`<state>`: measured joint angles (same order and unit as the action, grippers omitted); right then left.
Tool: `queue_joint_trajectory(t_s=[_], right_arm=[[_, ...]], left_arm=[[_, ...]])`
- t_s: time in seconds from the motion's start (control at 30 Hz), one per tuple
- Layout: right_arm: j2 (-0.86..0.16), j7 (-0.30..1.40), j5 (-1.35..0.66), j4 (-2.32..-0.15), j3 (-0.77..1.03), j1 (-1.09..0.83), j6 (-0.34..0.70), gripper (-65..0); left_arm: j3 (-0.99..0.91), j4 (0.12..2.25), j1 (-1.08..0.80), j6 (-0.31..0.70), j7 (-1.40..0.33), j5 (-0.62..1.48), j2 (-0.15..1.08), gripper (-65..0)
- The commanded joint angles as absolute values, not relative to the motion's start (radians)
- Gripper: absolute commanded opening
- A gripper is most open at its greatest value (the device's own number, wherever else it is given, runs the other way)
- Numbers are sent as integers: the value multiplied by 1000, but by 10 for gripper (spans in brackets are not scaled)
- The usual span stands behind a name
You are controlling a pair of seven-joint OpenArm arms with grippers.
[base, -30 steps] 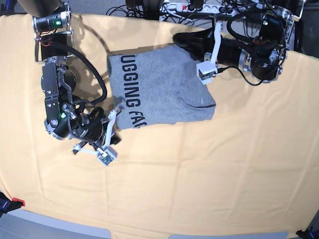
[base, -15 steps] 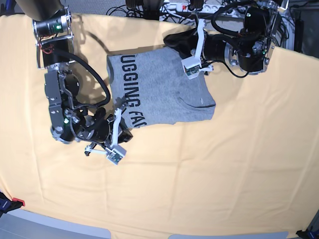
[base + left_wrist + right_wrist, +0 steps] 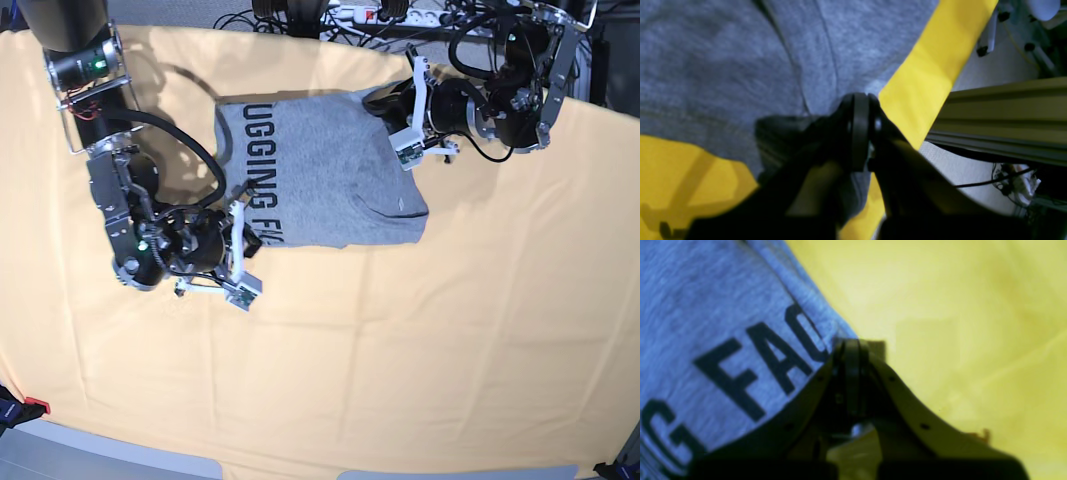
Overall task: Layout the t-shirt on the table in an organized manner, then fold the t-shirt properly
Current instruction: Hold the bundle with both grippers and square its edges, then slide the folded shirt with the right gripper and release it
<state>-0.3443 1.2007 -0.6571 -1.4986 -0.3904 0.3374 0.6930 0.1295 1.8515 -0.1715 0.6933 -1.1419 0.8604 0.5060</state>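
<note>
We read black block capitals "UGGING F" on the folded heather-grey cotton t-shirt (image 3: 330,170); the right wrist view shows "G FAC".

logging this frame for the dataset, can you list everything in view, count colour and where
t-shirt: one, heather grey with black block lettering, folded partway, far centre of the table
table: one, covered in pale yellow-orange cloth, fills most of the base view
cables and power strip: several, black and white, behind the table's far edge
red-and-black object: one, at the table's near left corner in the base view; what it is cannot be told
metal rail: one, olive grey, beyond the table edge in the left wrist view
left gripper: one, black, jaws shut, at the shirt's far edge
right gripper: one, black, jaws shut, at the shirt's lettered edge; it pinches the cloth; whether the left one does too cannot be told
</note>
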Motion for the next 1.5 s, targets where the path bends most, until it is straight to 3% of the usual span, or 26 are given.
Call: queue_joint_trajectory(t_s=[0.0, 0.23, 0.57, 0.7, 0.83, 1.17, 1.33, 1.47], right_arm=[[-369, 1237, -684, -1513, -385, 356, 698, -650], [-486, 1259, -877, -1515, -385, 331, 698, -650], [-580, 1263, -1006, -1592, -380, 174, 683, -650], [-580, 1269, -987, -1702, -330, 107, 680, -650], [-579, 1268, -987, -1784, -233, 91, 669, -650], [-448, 1032, -776, -1712, -105, 92, 622, -650], [-361, 1085, -738, -1625, -105, 91, 609, -650], [-350, 1241, -897, -1622, -104, 78, 681, -650]], left_arm=[[124, 1858, -157, 698, -1131, 863, 532, -650], [124, 1765, -28, 698, -1094, 813, 554, -650], [166, 1362, 297, 698, -905, 733, 522, -650], [204, 1319, 418, 698, -998, 760, 519, -650], [202, 1336, 505, 698, -1177, 966, 555, -650], [54, 1362, 524, 698, -1361, 1348, 713, -650], [-137, 1362, 524, 698, -1396, 1427, 715, -650], [-202, 1361, 521, 698, -1396, 1427, 716, -650]])
